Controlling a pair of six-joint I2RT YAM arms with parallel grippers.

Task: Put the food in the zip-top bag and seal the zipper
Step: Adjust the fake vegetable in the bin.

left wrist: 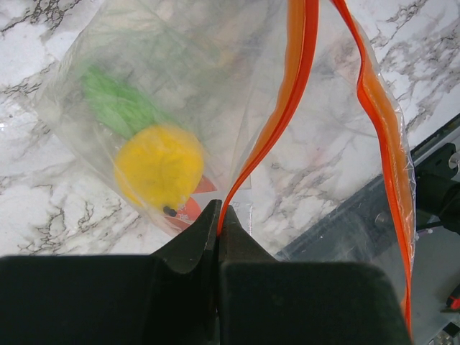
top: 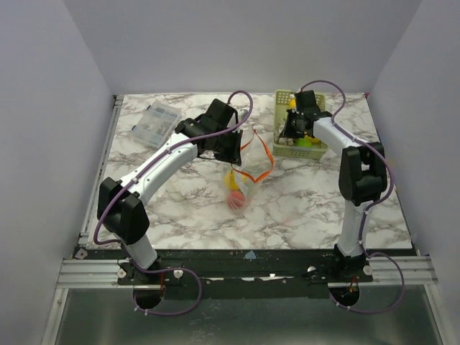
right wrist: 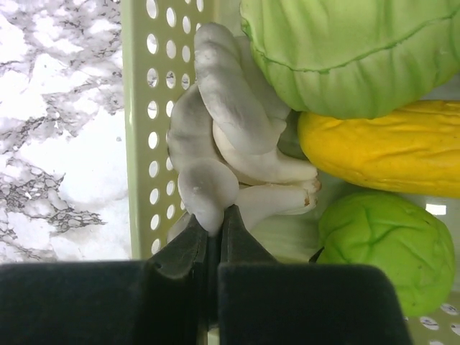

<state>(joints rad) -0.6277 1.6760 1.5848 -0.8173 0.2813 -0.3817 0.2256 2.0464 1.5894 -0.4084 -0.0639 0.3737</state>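
L wrist: left gripper (left wrist: 218, 215) nearest, jaws clenched on the thin orange-red zipper strip (left wrist: 287, 93) of the crinkly clear plastic bag (left wrist: 93, 57). A yellow lemon (left wrist: 159, 164) and green cucumber (left wrist: 115, 108) sit inside, beyond the tips.
R wrist: right gripper (right wrist: 218, 219) jaws pinch a lobe of the white lumpy mushroom cluster (right wrist: 223, 144) in the pale green slotted basket (right wrist: 140, 108). Prob. light, stiff, slick, so a deeper grip across the lobes looks safer.
Top: bag mouth gapes beside the left jaws.

Orange-red zipper (left wrist: 300, 57), yellow lemon (left wrist: 159, 164), white mushroom cluster (right wrist: 215, 108) — pale green basket (right wrist: 136, 108), grey-veined marble table (top: 302, 208)
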